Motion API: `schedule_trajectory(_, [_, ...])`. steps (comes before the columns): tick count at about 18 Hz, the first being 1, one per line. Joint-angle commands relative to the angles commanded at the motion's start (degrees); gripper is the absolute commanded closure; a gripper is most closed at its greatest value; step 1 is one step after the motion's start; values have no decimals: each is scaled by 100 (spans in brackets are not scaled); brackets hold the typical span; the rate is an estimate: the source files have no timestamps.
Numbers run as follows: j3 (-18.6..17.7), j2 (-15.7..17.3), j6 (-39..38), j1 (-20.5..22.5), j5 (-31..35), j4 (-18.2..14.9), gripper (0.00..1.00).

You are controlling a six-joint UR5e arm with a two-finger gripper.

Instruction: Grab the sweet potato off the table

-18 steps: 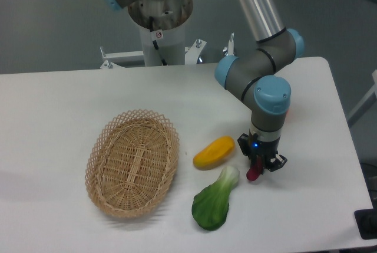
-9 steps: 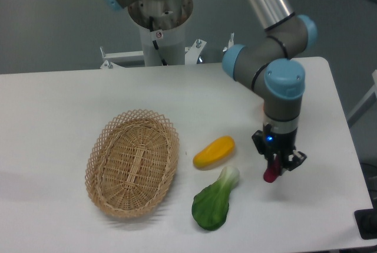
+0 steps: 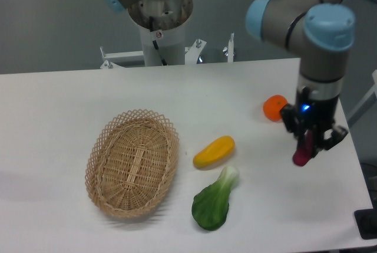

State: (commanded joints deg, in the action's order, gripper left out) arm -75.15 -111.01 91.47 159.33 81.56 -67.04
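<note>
White table (image 3: 70, 105), grey wall (image 3: 53, 17) behind; pincer (image 3: 310, 144) grips sweet potato (image 3: 301, 154).

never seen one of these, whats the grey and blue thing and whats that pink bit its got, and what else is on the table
The grey and blue thing is a robot arm, made of tubes joined by blue-capped joints. The picture comes from one fixed camera looking down at the table from the front.

At the end of the arm is a gripper, a two-finger clamp. It is shut on the sweet potato, the slim magenta piece hanging below it, lifted clear of the table.

On the table lie a wicker basket, a yellow vegetable, a leafy green in front of that, and an orange fruit next to the arm. The white column at the back is the arm's base.
</note>
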Motion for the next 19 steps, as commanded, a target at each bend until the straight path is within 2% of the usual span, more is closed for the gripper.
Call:
schedule_trajectory(5, [18, 194, 924, 396, 9, -406, 83])
schedule_trajectory(19, [9, 238, 1057, 388, 70, -380, 82])
